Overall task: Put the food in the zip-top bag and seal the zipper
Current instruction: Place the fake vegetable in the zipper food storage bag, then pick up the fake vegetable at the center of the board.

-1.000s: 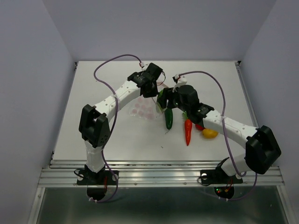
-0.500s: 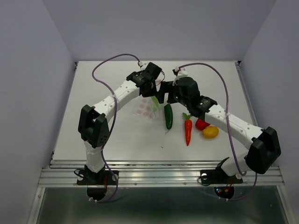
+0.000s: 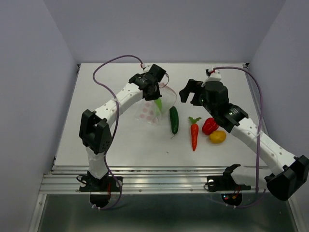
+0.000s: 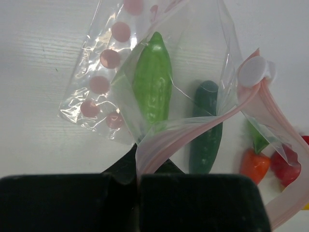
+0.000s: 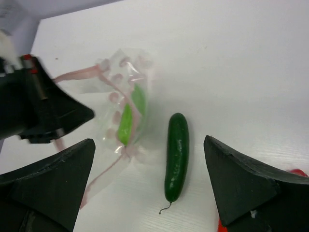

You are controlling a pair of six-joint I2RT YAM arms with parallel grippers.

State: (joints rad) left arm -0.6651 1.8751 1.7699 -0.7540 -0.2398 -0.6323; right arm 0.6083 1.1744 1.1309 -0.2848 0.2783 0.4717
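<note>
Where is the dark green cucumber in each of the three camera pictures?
Top external: the dark green cucumber lies mid-table, just right of the zip-top bag.
Left wrist: right of centre, partly behind the bag's clear plastic.
Right wrist: low centre, right of the bag.
Shared landmark: the pink-dotted bag beside it.

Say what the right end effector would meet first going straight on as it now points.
Most likely the dark green cucumber on the table: it lies centred ahead of the open right end effector, though depth is uncertain.
</note>
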